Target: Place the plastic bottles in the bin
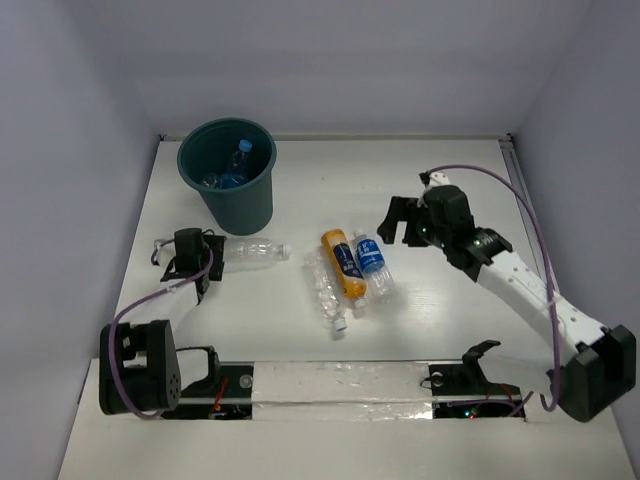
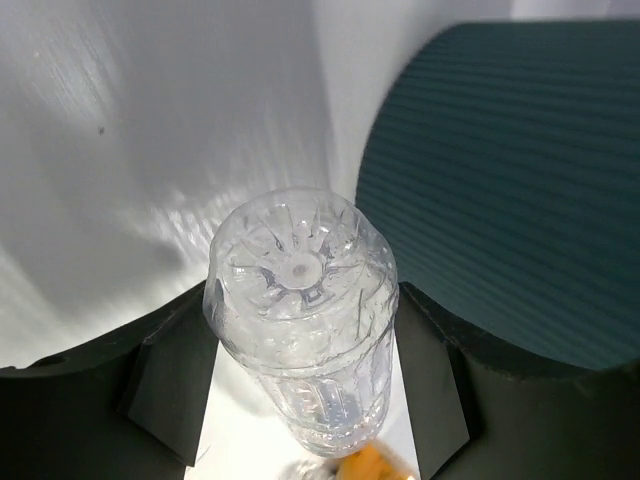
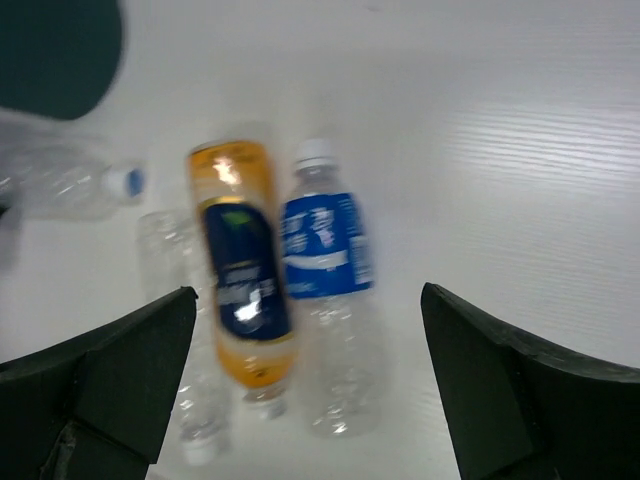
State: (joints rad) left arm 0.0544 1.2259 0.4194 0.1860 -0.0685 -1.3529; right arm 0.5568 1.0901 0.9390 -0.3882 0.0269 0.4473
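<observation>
The dark teal bin (image 1: 228, 190) stands at the far left and holds a blue-capped bottle (image 1: 238, 163). My left gripper (image 1: 212, 258) is shut on the base of a clear crinkled bottle (image 1: 256, 252) that lies on the table beside the bin; in the left wrist view the bottle (image 2: 300, 300) fills the gap between the fingers (image 2: 165, 400). My right gripper (image 1: 400, 222) is open and empty, hovering right of an orange bottle (image 1: 342, 264), a blue-labelled bottle (image 1: 373, 262) and a clear bottle (image 1: 325, 290). They also show blurred in the right wrist view: the orange one (image 3: 240, 290), the blue-labelled one (image 3: 325, 270).
The bin wall (image 2: 500, 190) rises close on the right of the left gripper. White walls enclose the table on three sides. A taped strip (image 1: 340, 385) runs along the near edge between the arm bases. A purple cable (image 1: 530, 215) loops over the right arm.
</observation>
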